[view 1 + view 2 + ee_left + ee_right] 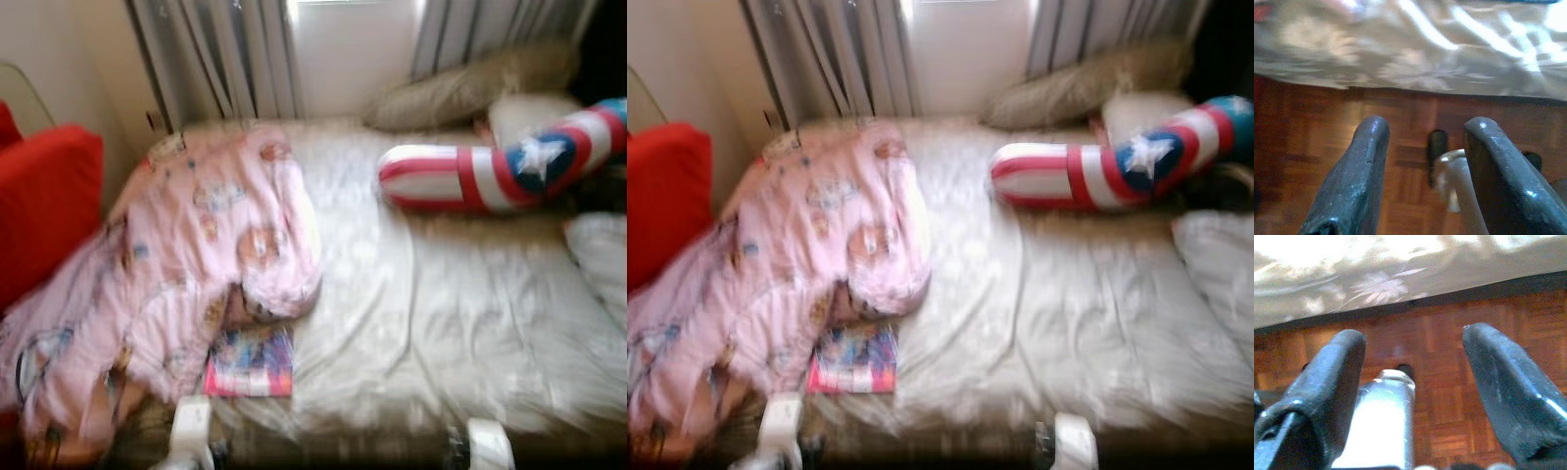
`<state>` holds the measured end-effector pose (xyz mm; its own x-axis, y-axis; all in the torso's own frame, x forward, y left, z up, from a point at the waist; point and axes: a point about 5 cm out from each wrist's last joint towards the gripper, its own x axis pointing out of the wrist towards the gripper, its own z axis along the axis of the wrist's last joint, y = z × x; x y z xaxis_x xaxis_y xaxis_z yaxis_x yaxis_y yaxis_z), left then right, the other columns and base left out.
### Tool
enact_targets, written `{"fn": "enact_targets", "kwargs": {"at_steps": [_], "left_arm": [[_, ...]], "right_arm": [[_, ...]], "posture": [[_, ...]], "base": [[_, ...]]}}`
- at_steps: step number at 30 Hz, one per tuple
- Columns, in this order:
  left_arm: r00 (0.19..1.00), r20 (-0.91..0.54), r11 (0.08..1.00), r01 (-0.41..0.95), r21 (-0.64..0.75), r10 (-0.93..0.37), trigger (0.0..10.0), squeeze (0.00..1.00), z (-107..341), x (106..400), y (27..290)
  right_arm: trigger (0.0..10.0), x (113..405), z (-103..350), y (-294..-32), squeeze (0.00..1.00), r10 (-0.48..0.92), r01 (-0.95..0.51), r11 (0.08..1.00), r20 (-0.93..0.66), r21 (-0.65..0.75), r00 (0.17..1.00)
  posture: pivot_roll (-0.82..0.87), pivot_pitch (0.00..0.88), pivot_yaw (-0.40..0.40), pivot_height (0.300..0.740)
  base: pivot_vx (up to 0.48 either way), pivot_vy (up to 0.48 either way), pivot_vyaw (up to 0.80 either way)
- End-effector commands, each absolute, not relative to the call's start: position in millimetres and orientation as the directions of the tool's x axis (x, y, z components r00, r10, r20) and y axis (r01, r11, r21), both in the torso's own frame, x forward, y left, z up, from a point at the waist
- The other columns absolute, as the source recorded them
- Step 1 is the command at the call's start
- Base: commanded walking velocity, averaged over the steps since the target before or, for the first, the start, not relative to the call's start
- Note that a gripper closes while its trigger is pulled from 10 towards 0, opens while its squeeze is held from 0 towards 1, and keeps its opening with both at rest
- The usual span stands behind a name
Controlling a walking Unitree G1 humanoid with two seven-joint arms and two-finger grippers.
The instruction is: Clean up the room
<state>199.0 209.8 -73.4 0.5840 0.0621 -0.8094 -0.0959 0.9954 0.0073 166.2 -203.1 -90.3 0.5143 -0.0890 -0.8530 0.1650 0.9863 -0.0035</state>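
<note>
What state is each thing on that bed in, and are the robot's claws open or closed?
Pink blanket: crumpled in a heap on the bed's left side, spilling over the edge.
Book: lying flat, closed, beside the blanket.
Striped bolster: lying on the bed near the pillows.
Bedsheet: wrinkled, unmade.
Curtains: drawn apart, showing bright window.
Left gripper: open, empty, over the floor.
Right gripper: open, empty.
</note>
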Motion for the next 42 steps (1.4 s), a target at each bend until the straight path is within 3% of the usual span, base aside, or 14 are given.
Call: {"fn": "enact_targets", "kwargs": {"at_steps": [1, 20, 42], "left_arm": [[0.578, -0.815, 0.996, -0.088, -0.003, 0.049, 10.0, 0.0, -74, 199, 204], [0.574, -0.818, 0.997, -0.082, -0.003, 0.045, 10.0, 0.0, -76, 196, 203], [0.584, -0.81, 0.996, -0.091, -0.006, 0.048, 10.0, 0.0, -73, 201, 205]], "right_arm": [[10.0, 162, -91, -211, 0.0, -0.109, 0.177, 0.984, -0.858, -0.021, 0.502], [10.0, 161, -93, -201, 0.0, -0.088, 0.145, 0.989, -0.864, -0.018, 0.495], [10.0, 171, -89, -200, 0.0, -0.085, 0.162, 0.987, -0.849, 0.001, 0.522]], "posture": [[-0.01, 0.0, 0.034, 0.74], [-0.01, 0.0, 0.031, 0.74], [0.0, 0.0, 0.033, 0.74]], "base": [[0.0, 0.48, 0.0], [0.0, 0.469, 0.0], [0.0, 0.0, 0.0]]}}
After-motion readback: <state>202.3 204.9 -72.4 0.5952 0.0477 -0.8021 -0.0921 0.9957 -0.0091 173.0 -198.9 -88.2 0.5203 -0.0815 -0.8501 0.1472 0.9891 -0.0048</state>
